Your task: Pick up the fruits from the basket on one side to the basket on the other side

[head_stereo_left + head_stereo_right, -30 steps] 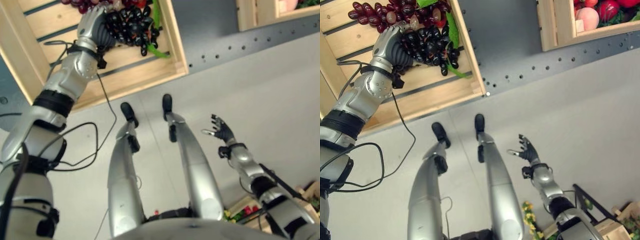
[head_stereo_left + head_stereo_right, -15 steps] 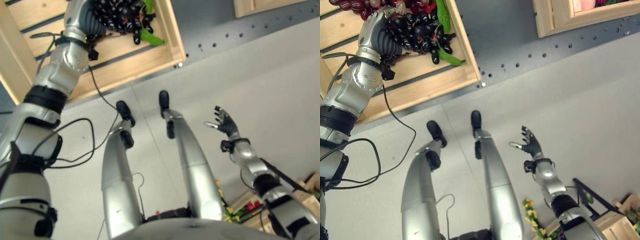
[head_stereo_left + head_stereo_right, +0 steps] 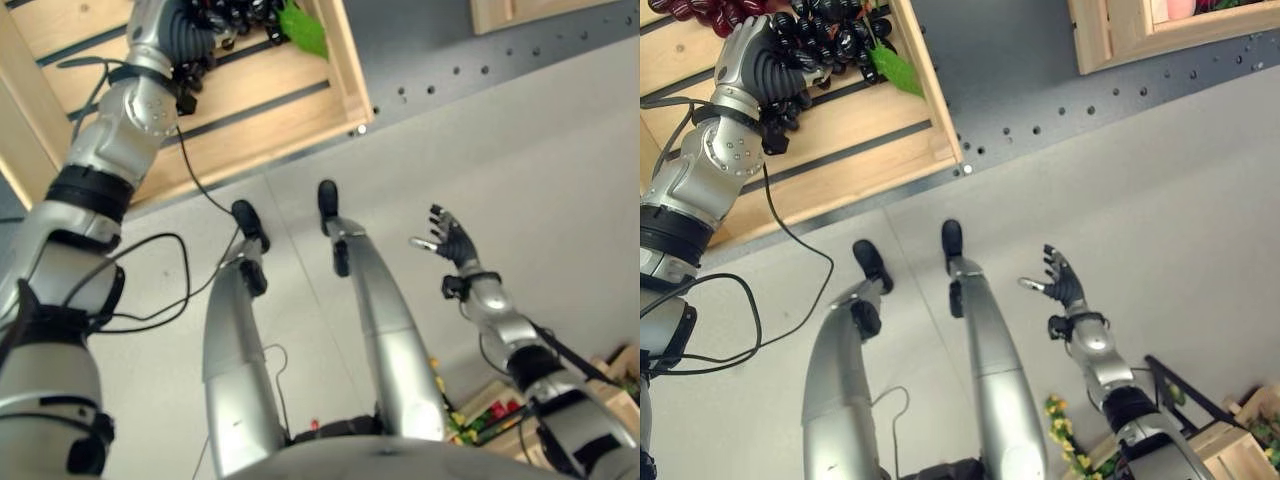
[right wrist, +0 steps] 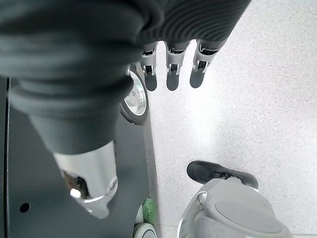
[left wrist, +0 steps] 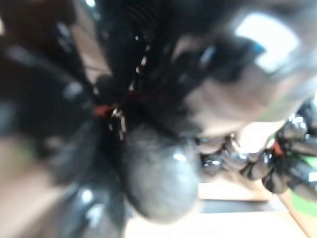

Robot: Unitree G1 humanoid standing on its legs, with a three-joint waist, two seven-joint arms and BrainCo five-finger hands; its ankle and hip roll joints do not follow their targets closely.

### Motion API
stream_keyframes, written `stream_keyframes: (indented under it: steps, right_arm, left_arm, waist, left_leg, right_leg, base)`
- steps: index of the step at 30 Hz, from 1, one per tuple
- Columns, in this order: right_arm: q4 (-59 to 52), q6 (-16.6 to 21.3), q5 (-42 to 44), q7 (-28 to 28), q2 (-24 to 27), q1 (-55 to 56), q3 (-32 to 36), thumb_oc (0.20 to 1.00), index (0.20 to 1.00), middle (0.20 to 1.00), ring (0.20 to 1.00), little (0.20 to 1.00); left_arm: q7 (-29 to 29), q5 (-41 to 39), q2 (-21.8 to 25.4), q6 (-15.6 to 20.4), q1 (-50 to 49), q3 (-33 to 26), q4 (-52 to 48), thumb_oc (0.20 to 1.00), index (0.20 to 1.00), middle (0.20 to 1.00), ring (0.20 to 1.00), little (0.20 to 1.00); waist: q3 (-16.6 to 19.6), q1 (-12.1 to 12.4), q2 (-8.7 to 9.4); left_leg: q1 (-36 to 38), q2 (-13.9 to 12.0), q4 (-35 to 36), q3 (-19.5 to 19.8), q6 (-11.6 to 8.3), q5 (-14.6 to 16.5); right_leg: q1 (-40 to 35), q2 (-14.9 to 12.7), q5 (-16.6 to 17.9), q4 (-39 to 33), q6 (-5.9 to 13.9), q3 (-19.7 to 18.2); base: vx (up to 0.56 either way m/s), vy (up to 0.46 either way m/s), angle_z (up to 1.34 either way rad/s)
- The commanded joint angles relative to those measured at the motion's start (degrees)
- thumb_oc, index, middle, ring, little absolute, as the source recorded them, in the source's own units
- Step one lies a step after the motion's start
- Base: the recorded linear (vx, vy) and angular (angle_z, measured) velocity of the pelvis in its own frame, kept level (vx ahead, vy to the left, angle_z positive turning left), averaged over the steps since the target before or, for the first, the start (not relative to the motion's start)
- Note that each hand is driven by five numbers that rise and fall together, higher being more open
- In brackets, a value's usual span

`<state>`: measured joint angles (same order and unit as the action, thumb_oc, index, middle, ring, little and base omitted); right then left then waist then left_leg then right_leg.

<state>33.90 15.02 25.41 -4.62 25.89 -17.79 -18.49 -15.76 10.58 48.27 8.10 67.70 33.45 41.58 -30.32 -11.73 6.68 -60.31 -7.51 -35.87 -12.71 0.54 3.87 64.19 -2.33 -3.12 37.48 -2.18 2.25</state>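
My left hand (image 3: pixel 762 70) is curled round a bunch of black grapes (image 3: pixel 832 28) over the slatted wooden crate (image 3: pixel 845 135) at the upper left. A green leaf (image 3: pixel 896 68) hangs from the bunch near the crate's right wall. Dark glossy grapes (image 5: pixel 157 179) press close against the hand in the left wrist view. A bunch of red grapes (image 3: pixel 698 12) lies at the crate's far edge. My right hand (image 3: pixel 1063 289) hangs open over the grey floor at the right, its fingers (image 4: pixel 171 74) straight and holding nothing.
A second wooden crate (image 3: pixel 1108 40) with a peach (image 3: pixel 1181 8) stands at the upper right on the dark grey perforated platform (image 3: pixel 1025 90). Another crate of fruit (image 3: pixel 492 412) sits on the floor at the lower right.
My left hand has closed further round the black grapes in the crate. The camera shifted earlier. The right hand has barely moved.
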Motion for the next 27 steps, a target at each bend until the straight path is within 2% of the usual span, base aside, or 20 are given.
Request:
stream_keyframes:
  steps: [1, 10, 15, 18, 22, 27]
  right_arm:
    - [-2.9, 1.5, 0.3, 0.1, 2.8, 1.9, 1.4, 1.0, 1.0, 1.0, 1.0, 1.0]
    - [-3.2, 1.6, -0.3, -0.1, 3.1, 1.8, 1.7, 1.0, 1.0, 1.0, 1.0, 1.0]
    - [-3.2, 1.6, -0.7, -0.4, 3.0, 2.1, 2.2, 1.0, 1.0, 1.0, 1.0, 1.0]
    - [-3.5, 1.8, -1.0, -0.3, 3.4, 3.0, 3.2, 1.0, 1.0, 1.0, 1.0, 1.0]
    - [-4.5, 2.0, -1.3, 0.2, 4.2, 5.4, 5.1, 1.0, 1.0, 1.0, 1.0, 1.0]
    - [-5.5, 2.1, -2.2, 0.9, 4.9, 7.5, 6.4, 1.0, 1.0, 1.0, 1.0, 1.0]
  left_arm:
    - [5.3, 3.3, -1.7, -4.3, -10.6, 3.4, 5.1, 0.2, 0.2, 0.2, 0.2, 0.2]
    - [5.1, 2.4, -1.4, -3.9, -11.3, 2.0, 4.1, 0.2, 0.2, 0.2, 0.2, 0.2]
    - [4.3, -2.7, -1.1, -1.7, -14.2, -1.7, -2.9, 0.2, 0.2, 0.2, 0.2, 0.2]
    - [4.4, -5.9, 0.7, 0.5, -19.1, -5.8, -12.1, 0.2, 0.2, 0.2, 0.2, 0.2]
    - [4.6, -13.1, 4.2, 4.4, -30.0, -14.1, -23.9, 0.2, 0.2, 0.2, 0.2, 0.2]
    - [5.4, -24.2, 4.5, 9.4, -41.6, -24.0, -33.8, 0.2, 0.2, 0.2, 0.2, 0.2]
  waist:
    - [2.5, -1.2, -0.54]
    - [2.7, -0.7, -1.0]
    - [2.3, 0.1, -1.1]
    - [2.0, 1.0, -1.54]
    - [1.9, 2.1, -2.33]
    - [1.8, 3.4, -3.19]
  left_leg:
    - [3.2, -1.1, -3.7, 3.4, -0.73, 8.3]
    - [4.9, -0.8, -0.5, 3.6, -1.3, 6.6]
    - [6.3, -0.6, 1.0, 3.4, -1.5, 5.9]
    - [8.3, -0.1, 3.4, 3.3, -1.6, 5.2]
    - [10.6, 0.5, 5.3, 3.4, -1.93, 4.4]
    - [12.7, 1.1, 7.5, 3.5, -2.27, 3.6]
  right_leg:
    - [-1.6, -0.5, -2.8, -0.7, 5.96, -1.2]
    - [-3.1, -0.9, -2.2, -2.6, 6.05, -0.9]
    - [-4.3, -1.2, -1.8, -3.6, 6.19, -0.7]
    - [-6.0, -1.6, -1.5, -4.9, 6.33, -0.5]
    - [-8.2, -2.0, -1.2, -6.0, 6.41, -0.2]
    - [-10.0, -2.2, -1.0, -7.2, 6.42, -0.1]
  base:
    - [0.0, 0.0, 0.0]
    - [0.0, 0.0, 0.0]
    - [0.0, 0.0, 0.0]
    - [0.0, 0.0, 0.0]
    - [0.0, 0.0, 0.0]
    - [-0.01, 0.014, 0.03]
